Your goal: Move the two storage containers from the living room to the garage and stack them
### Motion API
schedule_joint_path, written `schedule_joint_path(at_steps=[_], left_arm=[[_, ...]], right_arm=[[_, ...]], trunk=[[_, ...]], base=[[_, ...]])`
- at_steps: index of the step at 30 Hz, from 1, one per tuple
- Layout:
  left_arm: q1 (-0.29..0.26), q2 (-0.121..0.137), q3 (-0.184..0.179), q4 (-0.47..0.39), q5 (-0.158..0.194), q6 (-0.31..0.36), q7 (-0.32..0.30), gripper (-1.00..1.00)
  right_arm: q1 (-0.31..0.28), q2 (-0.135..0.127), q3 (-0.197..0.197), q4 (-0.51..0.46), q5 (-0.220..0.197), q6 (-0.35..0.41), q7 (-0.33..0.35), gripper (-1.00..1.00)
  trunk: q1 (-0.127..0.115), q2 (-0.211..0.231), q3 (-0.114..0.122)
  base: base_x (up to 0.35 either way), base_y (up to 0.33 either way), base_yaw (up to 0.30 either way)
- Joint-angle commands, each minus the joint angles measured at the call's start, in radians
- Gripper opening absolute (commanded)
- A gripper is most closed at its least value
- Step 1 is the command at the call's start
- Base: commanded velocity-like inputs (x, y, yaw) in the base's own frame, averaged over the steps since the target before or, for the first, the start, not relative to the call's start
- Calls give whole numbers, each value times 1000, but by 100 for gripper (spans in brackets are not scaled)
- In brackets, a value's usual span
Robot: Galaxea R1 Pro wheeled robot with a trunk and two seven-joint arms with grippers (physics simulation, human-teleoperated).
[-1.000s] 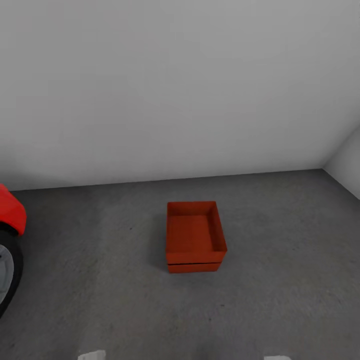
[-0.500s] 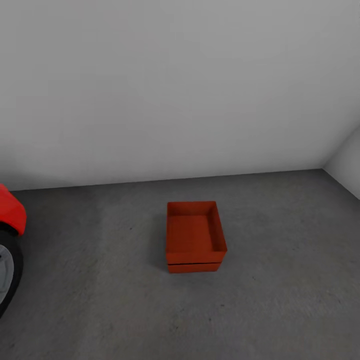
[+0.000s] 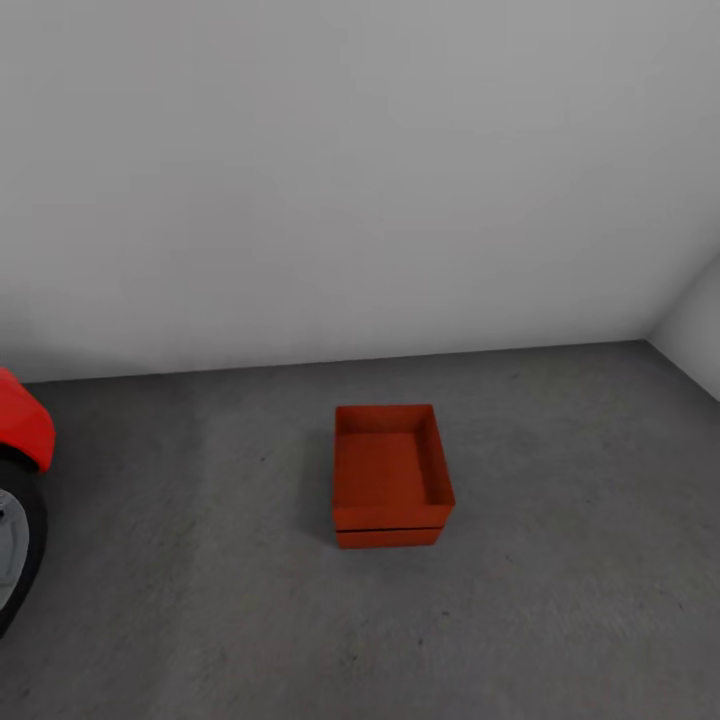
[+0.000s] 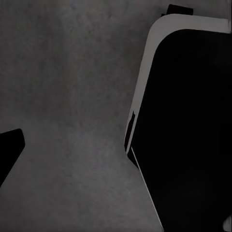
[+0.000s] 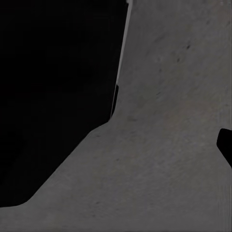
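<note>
Garage, probably: concrete floor (image 3: 560, 620), car (image 3: 20, 430).

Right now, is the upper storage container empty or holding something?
Empty. The head view looks into the upper storage container stacked on the lower one, and only its bare orange floor shows.

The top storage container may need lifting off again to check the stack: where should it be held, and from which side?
Judging by its shape, hold the top storage container by its two long side walls near the rim, one hand per side, coming from above. It sits open-topped and level on the lower container, walls plain and smooth without handles, floor open around.
</note>
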Motion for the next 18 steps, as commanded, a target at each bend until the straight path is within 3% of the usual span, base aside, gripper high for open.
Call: schedule_joint_path(at_steps=[1,18], left_arm=[[-1,-1,-1,1,6,-5,1,100],[0,-3,-8,-5,-5,-12,3,100]], right_arm=[[-1,0,9,3,-10,-6,0,100],[-1,-6,7,3,-16,-6,4,100]], trunk=[[0,-1,1],[0,-1,28]], base=[[0,0,62],[0,0,44]])
